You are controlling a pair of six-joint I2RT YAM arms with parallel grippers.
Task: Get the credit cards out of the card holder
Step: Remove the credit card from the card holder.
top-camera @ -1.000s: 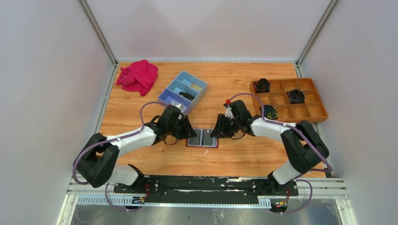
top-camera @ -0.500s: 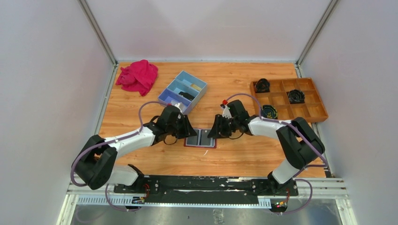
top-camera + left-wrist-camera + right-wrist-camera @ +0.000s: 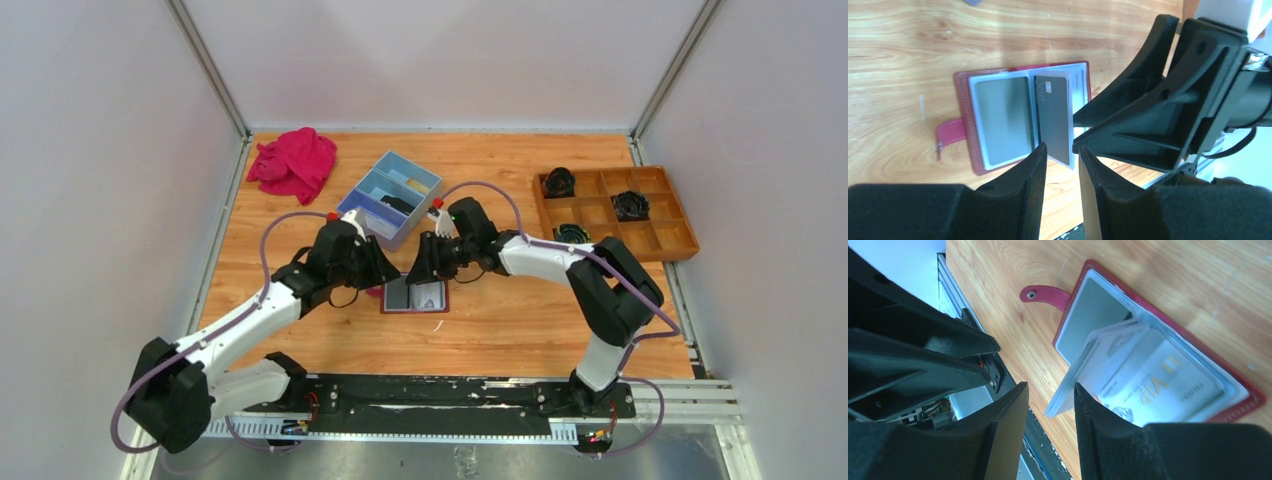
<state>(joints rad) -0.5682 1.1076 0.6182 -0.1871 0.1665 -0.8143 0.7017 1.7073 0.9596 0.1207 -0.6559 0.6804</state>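
Card holder [image 3: 425,297] lies spread open on the wooden table [image 3: 520,330] in the overhead view, toward the near edge. The left gripper [image 3: 393,281] and right gripper [image 3: 414,278] meet over it. A blue box [image 3: 390,193] sits just behind; a pink cloth [image 3: 293,162] and a wooden tray [image 3: 615,210] lie well apart.

From the left wrist, the left fingers [image 3: 1030,185] stand a narrow gap apart, clamped on nothing. A pocket leaf [image 3: 1052,117] stands raised before them, and the tab strap [image 3: 950,134] lies flat on the wood.

From the right wrist, the right fingers [image 3: 1100,432] are likewise parted, the pocket leaf's corner in the gap. The credit cards [image 3: 1158,385] sit in their pockets.
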